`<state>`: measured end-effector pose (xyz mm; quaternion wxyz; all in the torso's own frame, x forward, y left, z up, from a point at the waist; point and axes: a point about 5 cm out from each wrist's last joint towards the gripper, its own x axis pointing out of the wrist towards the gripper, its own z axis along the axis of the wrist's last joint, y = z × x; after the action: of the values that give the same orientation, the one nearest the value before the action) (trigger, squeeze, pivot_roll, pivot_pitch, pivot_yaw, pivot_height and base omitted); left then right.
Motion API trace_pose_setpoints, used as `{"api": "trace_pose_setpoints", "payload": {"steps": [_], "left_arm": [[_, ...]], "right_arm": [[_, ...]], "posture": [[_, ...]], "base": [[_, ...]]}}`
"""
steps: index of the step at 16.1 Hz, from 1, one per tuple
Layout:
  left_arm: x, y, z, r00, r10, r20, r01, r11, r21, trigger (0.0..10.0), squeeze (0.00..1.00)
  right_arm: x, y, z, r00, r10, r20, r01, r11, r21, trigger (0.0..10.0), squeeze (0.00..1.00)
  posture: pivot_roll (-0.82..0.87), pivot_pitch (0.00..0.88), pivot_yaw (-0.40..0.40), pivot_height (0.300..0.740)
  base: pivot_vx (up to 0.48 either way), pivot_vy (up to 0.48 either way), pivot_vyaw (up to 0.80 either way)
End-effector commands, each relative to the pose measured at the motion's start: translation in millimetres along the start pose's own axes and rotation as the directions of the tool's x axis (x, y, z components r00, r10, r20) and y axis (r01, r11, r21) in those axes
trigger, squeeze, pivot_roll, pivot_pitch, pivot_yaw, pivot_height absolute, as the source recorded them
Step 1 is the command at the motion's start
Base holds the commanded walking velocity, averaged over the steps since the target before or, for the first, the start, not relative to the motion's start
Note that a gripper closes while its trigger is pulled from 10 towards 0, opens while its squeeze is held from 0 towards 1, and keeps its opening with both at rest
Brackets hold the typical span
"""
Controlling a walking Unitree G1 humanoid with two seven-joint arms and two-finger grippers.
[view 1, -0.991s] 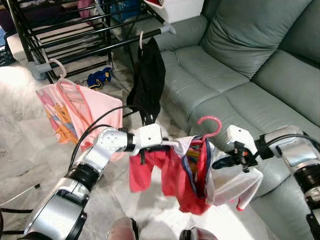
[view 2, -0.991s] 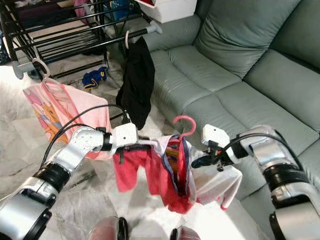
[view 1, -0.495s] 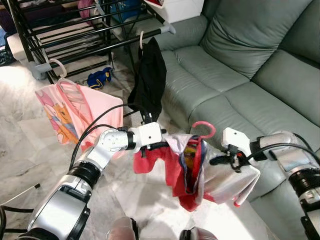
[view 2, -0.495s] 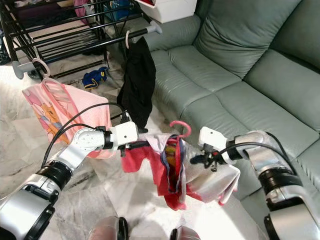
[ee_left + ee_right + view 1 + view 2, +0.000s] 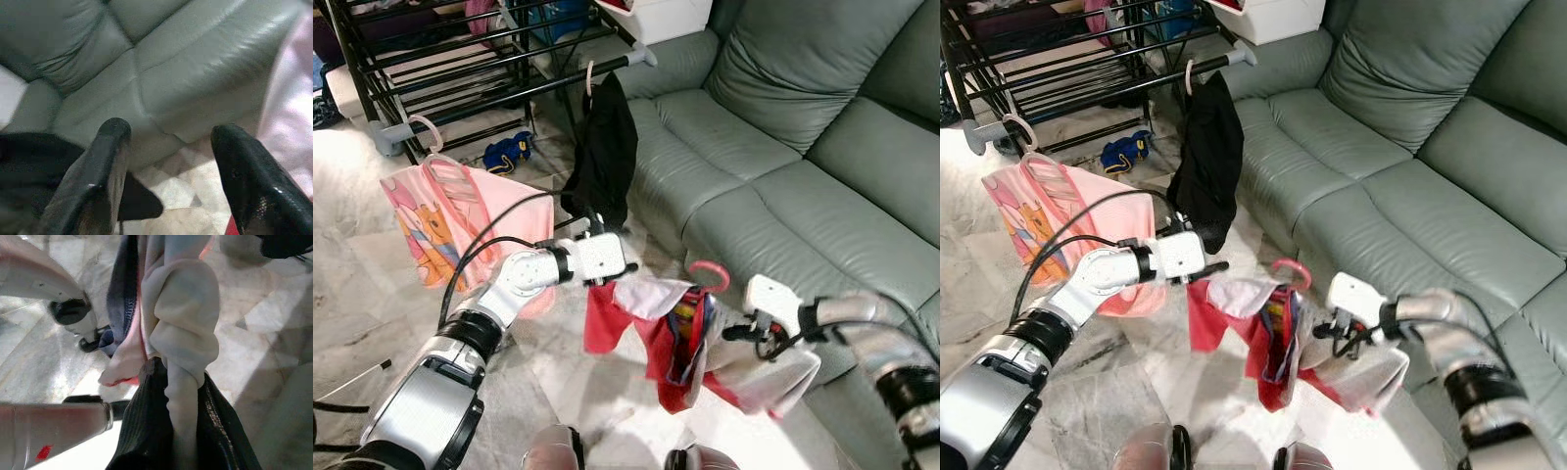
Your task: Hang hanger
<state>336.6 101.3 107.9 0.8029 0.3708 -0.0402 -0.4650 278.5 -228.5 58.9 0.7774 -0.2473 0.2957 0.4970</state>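
A pink hanger point(image 5: 710, 275) carries a red and white garment point(image 5: 658, 345), held in front of me above the floor. My right gripper point(image 5: 744, 331) is shut on the garment's bunched white end point(image 5: 183, 382) at the hanger's right side. My left gripper point(image 5: 611, 278) hovers just up and left of the garment's red sleeve, apart from it. In the left wrist view its fingers point(image 5: 110, 147) stand open with nothing between them, facing the sofa. The black drying rack's rail point(image 5: 509, 93) lies far off at upper left.
On the rail hang a black garment point(image 5: 604, 147) and a pink printed one point(image 5: 460, 215). A grey-green sofa point(image 5: 783, 147) runs along the right. Blue shoes point(image 5: 507, 152) lie under the rack. The floor is marble tile point(image 5: 372, 294).
My left gripper has let go of the red sleeve and drawn up and to the left. The garment now sags from the right gripper, which has dropped slightly.
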Motion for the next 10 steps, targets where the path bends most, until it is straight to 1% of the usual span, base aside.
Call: {"api": "trace_pose_setpoints", "payload": {"steps": [1, 2, 3, 4, 5, 6, 7, 8, 9, 10], "left_arm": [[-5.1, 7.2, -2, 0.996, 0.085, -0.009, -0.086, 0.995, -0.049, 10.0, 1.00], [-6.3, 7.6, -3, 0.995, 0.103, -0.012, -0.104, 0.993, -0.063, 10.0, 1.00], [-11.6, 5.4, -10, 0.980, 0.193, -0.053, -0.199, 0.968, -0.152, 10.0, 1.00], [-15.3, 3.3, -12, 0.967, 0.245, -0.070, -0.254, 0.950, -0.181, 10.0, 1.00], [-20.5, -0.7, -14, 0.937, 0.336, -0.099, -0.350, 0.898, -0.268, 10.0, 1.00], [-23.3, -1.6, -15, 0.913, 0.390, -0.119, -0.407, 0.861, -0.305, 10.0, 1.00], [-29.1, -3.9, -13, 0.873, 0.464, -0.151, -0.486, 0.797, -0.359, 10.0, 1.00], [-32.1, -4.9, -13, 0.854, 0.493, -0.168, -0.518, 0.768, -0.377, 10.0, 1.00], [-39.5, -5.4, -12, 0.799, 0.559, -0.222, -0.596, 0.682, -0.424, 10.0, 0.00], [-48.5, -3.8, -13, 0.732, 0.623, -0.276, -0.671, 0.591, -0.447, 10.0, 0.00]], "right_arm": [[-0.2, -6.1, 6, 0.992, -0.117, 0.039, 0.117, 0.993, 0.007, 0.0, 0.00], [0.6, -6.5, 5, 0.988, -0.147, 0.042, 0.146, 0.989, 0.021, 0.0, 0.00], [5.4, -3.9, 9, 0.968, -0.232, 0.094, 0.227, 0.972, 0.058, 0.0, 0.00], [7.8, -2.2, 12, 0.954, -0.276, 0.120, 0.267, 0.960, 0.088, 0.0, 0.00], [10.9, -0.1, 16, 0.923, -0.357, 0.148, 0.338, 0.931, 0.139, 0.0, 0.00], [12.9, 1.9, 18, 0.910, -0.383, 0.156, 0.359, 0.919, 0.165, 0.0, 0.00], [16.3, 6.1, 22, 0.888, -0.427, 0.169, 0.394, 0.898, 0.198, 0.0, 0.00], [17.6, 7.5, 24, 0.876, -0.451, 0.171, 0.413, 0.885, 0.216, 2.5, 0.00], [22.1, 12.7, 32, 0.856, -0.480, 0.193, 0.434, 0.869, 0.237, 10.0, 0.00], [25.6, 17.7, 38, 0.837, -0.507, 0.206, 0.452, 0.853, 0.260, 10.0, 0.00]], "posture": [[-0.06, 0.055, 0.015, 0.740], [-0.06, 0.058, 0.018, 0.740], [-0.07, 0.059, 0.033, 0.740], [-0.07, 0.060, 0.036, 0.740], [-0.06, 0.069, 0.035, 0.740], [-0.06, 0.070, 0.035, 0.740], [-0.06, 0.067, 0.033, 0.740], [-0.05, 0.069, 0.029, 0.740], [-0.05, 0.069, 0.029, 0.740], [-0.04, 0.068, 0.026, 0.740]], "base": [[0.000, 0.000, 0.00], [0.000, 0.000, 0.00], [0.000, 0.000, 0.00], [0.000, 0.000, 0.00], [0.000, 0.000, 0.00], [0.000, 0.000, 0.00], [0.000, 0.000, 0.00], [0.000, 0.000, 0.00], [0.000, 0.000, 0.00], [0.000, 0.000, 0.00]]}}
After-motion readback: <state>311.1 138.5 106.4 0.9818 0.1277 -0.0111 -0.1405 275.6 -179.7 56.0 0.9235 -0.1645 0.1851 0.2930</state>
